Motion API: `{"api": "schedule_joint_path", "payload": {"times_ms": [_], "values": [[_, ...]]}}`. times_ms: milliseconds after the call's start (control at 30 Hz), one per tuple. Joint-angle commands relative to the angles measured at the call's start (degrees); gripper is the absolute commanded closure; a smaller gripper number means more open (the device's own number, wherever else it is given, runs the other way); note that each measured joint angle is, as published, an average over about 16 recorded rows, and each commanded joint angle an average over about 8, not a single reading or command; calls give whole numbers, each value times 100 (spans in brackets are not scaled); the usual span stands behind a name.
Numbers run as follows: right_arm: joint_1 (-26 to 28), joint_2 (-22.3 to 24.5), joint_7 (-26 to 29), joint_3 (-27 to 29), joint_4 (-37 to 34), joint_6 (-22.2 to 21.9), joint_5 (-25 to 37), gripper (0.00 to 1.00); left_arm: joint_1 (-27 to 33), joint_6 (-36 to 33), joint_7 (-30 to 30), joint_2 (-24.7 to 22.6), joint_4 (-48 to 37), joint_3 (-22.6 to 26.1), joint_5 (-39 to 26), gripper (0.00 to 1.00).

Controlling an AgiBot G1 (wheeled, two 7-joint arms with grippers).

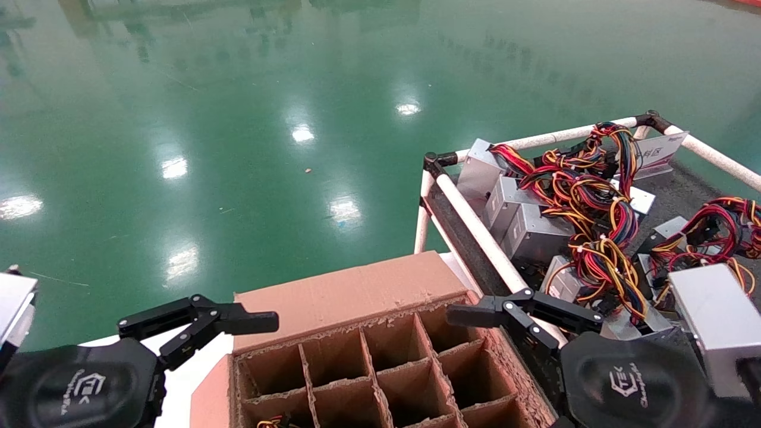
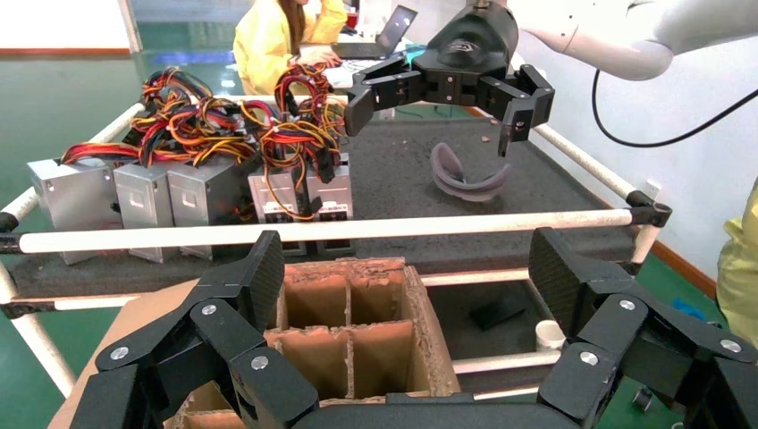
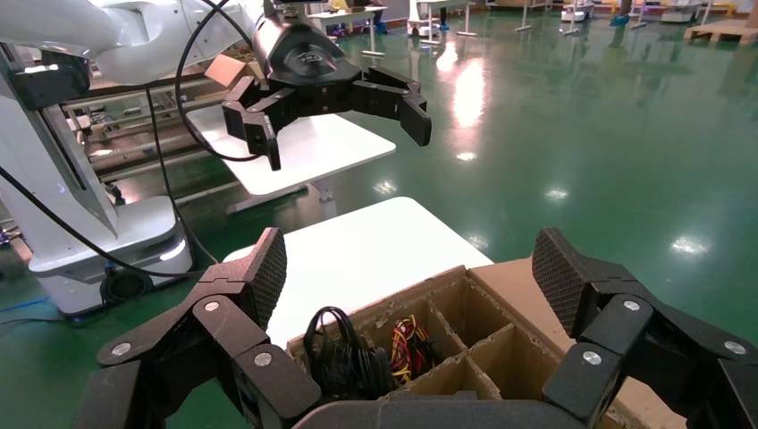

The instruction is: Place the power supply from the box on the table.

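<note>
1. The black left gripper point(image 1: 238, 324) and black right gripper point(image 1: 475, 314) hover spread and empty above the reddish-brown cardboard box point(image 1: 380, 356).
2. Black cables point(image 3: 344, 362) in one cell suggest the silver-grey power supply sits there, unpicked.
3. The dark grey felt table point(image 2: 402, 174) awaits it; everything remains.

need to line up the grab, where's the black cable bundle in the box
In the right wrist view, the black cable bundle sits in a box cell beside the one holding coloured wires, below the open right pincer.
</note>
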State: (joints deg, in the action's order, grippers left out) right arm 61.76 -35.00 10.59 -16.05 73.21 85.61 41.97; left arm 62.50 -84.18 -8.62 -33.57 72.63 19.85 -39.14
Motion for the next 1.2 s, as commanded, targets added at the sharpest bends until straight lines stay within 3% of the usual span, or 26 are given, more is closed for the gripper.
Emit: {"api": "schedule_joint_path", "payload": {"times_ms": [33, 133, 200, 1200], "values": [[0, 0, 0, 0, 0, 0, 0, 0, 0, 0, 0, 0, 0, 0, 0, 83], [0, 0, 0, 0, 0, 0, 0, 0, 0, 0, 0, 0, 0, 0, 0, 89], [0, 0, 0, 0, 0, 0, 0, 0, 0, 0, 0, 0, 0, 0, 0, 100], [0, 0, 0, 0, 0, 0, 0, 0, 0, 0, 0, 0, 0, 0, 0, 100]]}}
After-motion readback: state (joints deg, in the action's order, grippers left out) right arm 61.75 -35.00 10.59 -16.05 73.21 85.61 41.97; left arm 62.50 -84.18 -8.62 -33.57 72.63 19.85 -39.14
